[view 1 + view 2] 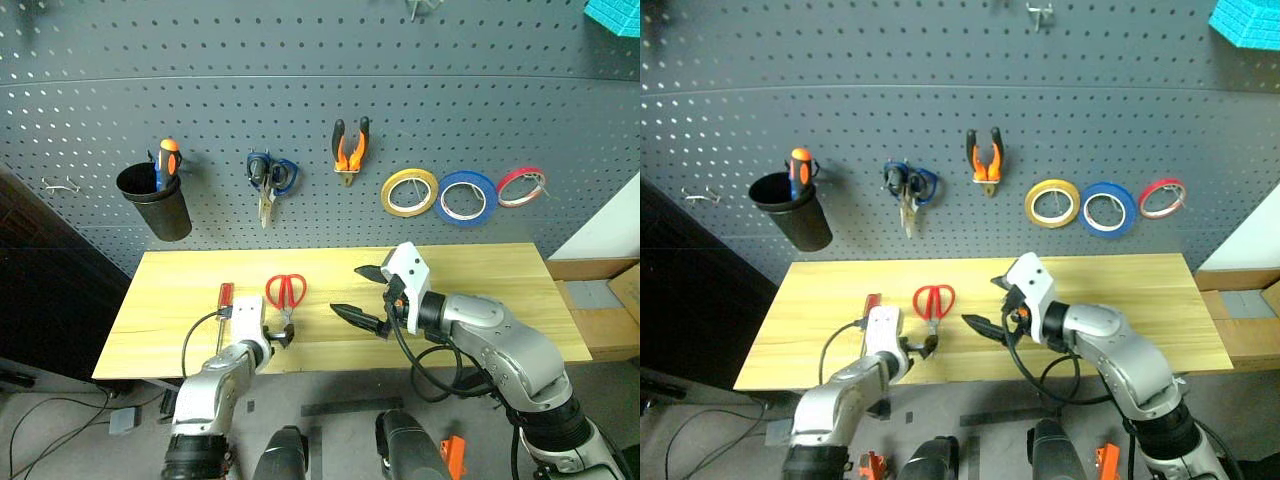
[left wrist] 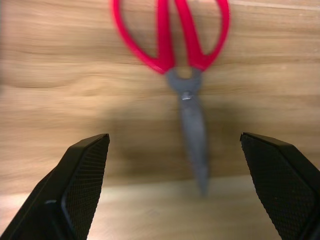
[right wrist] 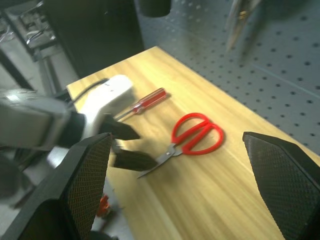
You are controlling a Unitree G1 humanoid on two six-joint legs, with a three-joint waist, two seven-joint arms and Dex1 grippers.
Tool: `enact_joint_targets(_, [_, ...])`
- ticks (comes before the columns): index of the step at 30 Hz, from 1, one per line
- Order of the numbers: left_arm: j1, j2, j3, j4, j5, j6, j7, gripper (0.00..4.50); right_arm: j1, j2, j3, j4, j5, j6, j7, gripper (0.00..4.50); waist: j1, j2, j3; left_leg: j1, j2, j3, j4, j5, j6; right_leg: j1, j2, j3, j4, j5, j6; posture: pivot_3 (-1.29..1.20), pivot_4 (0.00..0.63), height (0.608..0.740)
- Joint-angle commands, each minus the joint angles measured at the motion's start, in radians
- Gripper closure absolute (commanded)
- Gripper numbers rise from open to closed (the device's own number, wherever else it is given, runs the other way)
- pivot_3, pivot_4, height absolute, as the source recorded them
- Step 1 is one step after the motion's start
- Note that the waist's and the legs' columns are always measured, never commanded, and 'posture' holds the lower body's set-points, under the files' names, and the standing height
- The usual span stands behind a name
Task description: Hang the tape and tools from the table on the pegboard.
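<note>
The red-handled scissors [image 1: 286, 292] lie flat on the table [image 1: 480, 270], blades pointing toward the front edge. My left gripper [image 1: 281, 335] is open right at the blade tip, and in the left wrist view the blade [image 2: 192, 125] runs between its two fingers. The red-handled screwdriver [image 1: 226, 297] lies to the left of the scissors. Right of the scissors, my right gripper [image 1: 358, 294] hangs open and empty above the table. On the pegboard [image 1: 300, 60] hang the orange-and-black pliers [image 1: 350, 150] and the blue tape [image 1: 467, 197].
Also on the pegboard are a black cup [image 1: 155, 205] holding an orange-and-black screwdriver, blue-handled scissors [image 1: 270, 178], a yellow tape roll [image 1: 410, 192] and a red tape roll [image 1: 521, 186]. A bare metal hook [image 1: 62, 186] sticks out at the far left.
</note>
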Motion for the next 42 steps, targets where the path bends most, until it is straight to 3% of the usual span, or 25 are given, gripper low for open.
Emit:
enact_joint_targets(1, [-0.051, -0.034, -0.006, 0.028, 0.027, -0.016, 0.035, 0.06, -0.015, -0.010, 0.007, -0.067, 0.023, 0.015, 0.010, 0.00, 0.000, 0.000, 0.000, -0.001, 0.000, 0.000, 0.000, 0.000, 0.000, 0.000, 0.000, 0.000, -0.001, 0.000, 0.000, -0.15, 0.215, 0.740])
enact_joint_targets(7, [-0.100, -0.062, 0.024, 0.120, 0.054, -0.043, 0.087, 0.06, -0.016, -0.012, -0.027, -0.072, 0.057, 0.059, 0.005, 0.00, -0.002, 0.000, 0.000, -0.002, 0.000, 0.001, -0.001, -0.001, -0.001, -0.001, 0.000, 0.000, -0.002, 0.000, 0.001, -0.16, 0.213, 0.740])
enact_joint_targets(8, [-0.109, -0.060, 0.024, 0.141, 0.058, -0.049, 0.089, 0.23, -0.019, -0.012, -0.032, -0.074, 0.066, 0.069, 0.005, 0.00, -0.002, 0.000, 0.000, -0.002, 0.000, 0.000, -0.001, -0.001, -0.001, -0.001, 0.000, 0.000, -0.002, 0.000, 0.001, -0.16, 0.213, 0.740])
enact_joint_targets(11, [-0.129, -0.064, 0.037, 0.200, 0.064, -0.068, 0.096, 0.92, -0.025, -0.017, -0.035, -0.080, 0.090, 0.096, 0.012, 0.00, -0.002, 0.000, 0.000, -0.002, 0.000, 0.001, 0.000, -0.001, -0.001, -0.001, 0.000, 0.000, -0.002, 0.000, 0.001, -0.16, 0.212, 0.740])
enact_joint_targets(22, [-0.213, -0.057, 0.079, 0.389, 0.035, -0.172, 0.023, 4.43, -0.024, -0.070, -0.040, -0.087, 0.106, 0.127, 0.002, 0.00, -0.004, -0.001, 0.000, -0.002, 0.000, 0.001, 0.000, -0.001, -0.001, -0.001, 0.000, 0.000, -0.002, 0.000, 0.001, -0.20, 0.195, 0.740])
enact_joint_targets(28, [-0.146, -0.008, 0.091, 0.253, -0.021, -0.133, -0.095, 4.47, -0.024, -0.072, -0.048, -0.076, 0.081, 0.098, -0.022, 0.00, -0.010, -0.001, 0.000, -0.002, 0.000, 0.001, -0.001, -0.001, -0.001, -0.001, 0.000, 0.000, -0.002, 0.000, 0.001, -0.20, 0.186, 0.740])
enact_joint_targets(35, [0.128, 0.114, 0.040, -0.167, 0.003, -0.215, -0.195, 4.47, -0.001, -0.062, -0.052, -0.081, 0.024, -0.022, -0.049, 0.00, -0.029, -0.001, 0.000, -0.003, 0.001, 0.002, -0.002, -0.001, -0.001, -0.003, 0.000, 0.001, -0.002, 0.000, 0.001, -0.19, 0.185, 0.740])
enact_joint_targets(42, [0.391, 0.168, 0.024, -0.522, 0.154, -0.581, -0.179, 4.47, 0.006, -0.042, -0.072, -0.082, 0.029, -0.096, -0.037, 0.00, -0.020, -0.001, -0.001, -0.003, 0.001, 0.003, -0.001, -0.001, -0.002, -0.003, 0.000, 0.002, -0.003, -0.001, -0.001, -0.16, 0.184, 0.740])
